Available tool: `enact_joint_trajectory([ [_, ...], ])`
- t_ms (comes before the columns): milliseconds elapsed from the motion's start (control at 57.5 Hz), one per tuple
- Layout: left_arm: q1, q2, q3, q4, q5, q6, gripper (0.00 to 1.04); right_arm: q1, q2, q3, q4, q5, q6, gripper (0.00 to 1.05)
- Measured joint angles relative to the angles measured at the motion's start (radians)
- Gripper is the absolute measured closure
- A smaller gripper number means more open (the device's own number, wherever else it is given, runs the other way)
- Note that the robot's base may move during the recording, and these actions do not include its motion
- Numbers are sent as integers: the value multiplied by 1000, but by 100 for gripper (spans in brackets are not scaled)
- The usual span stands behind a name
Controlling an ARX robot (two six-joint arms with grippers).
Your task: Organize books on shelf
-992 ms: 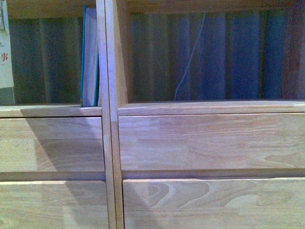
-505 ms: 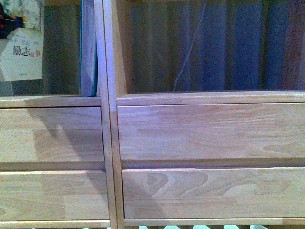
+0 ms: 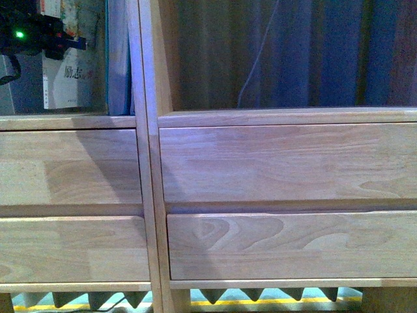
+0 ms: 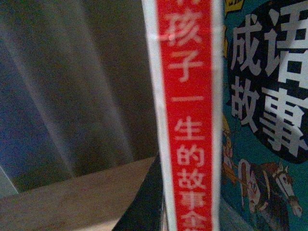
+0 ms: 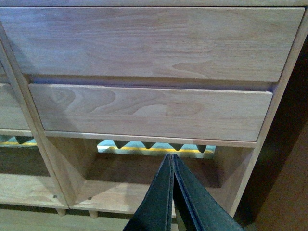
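Pinching the paperback (image 3: 71, 81) in the left gripper (image 3: 60, 40), to judge by the black body with its green light set against the book's upper left, and by the red spine (image 4: 190, 120) filling the left wrist view beside one dark finger (image 4: 144, 207); pad contact itself not shown. Holding it inside the upper left cubby of the shelf (image 3: 150, 195), long axis upright, cover turned toward the near side rather than spine outward, lower edge just above or on the cubby board (image 3: 65, 121); cannot tell which. Standing to its right, against the divider (image 3: 144, 78): the teal book (image 3: 118, 65), upright, pale pages facing near, just beside the paperback, touching or not unclear.

Right gripper (image 5: 172, 156) pressed together on nothing, low, pointing at the bottom right cubby under the drawer fronts (image 5: 144, 110), well apart from both books.

Probably mid-placement. Next, likely: swing the paperback about its upright axis to bring the spine near, then slide right until flat against the teal book. Left arm clearly the nearer one. Watch for the thin cover catching the teal book's edge, or flopping over once let go.
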Motion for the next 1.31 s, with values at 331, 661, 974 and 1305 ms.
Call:
enact_joint_trajectory([
  [331, -29, 151, 299, -162, -12, 104, 98, 0, -93, -39, -55, 0, 0, 102],
  [661, -30, 174, 328, -143, -17, 133, 98, 0, -250, -63, -200, 0, 0, 102],
  [974, -16, 174, 223, -71, -20, 140, 98, 1, -327, -63, -251, 0, 0, 81],
  [1305, -13, 158, 180, -43, -18, 140, 98, 1, -328, -63, -251, 0, 0, 31],
])
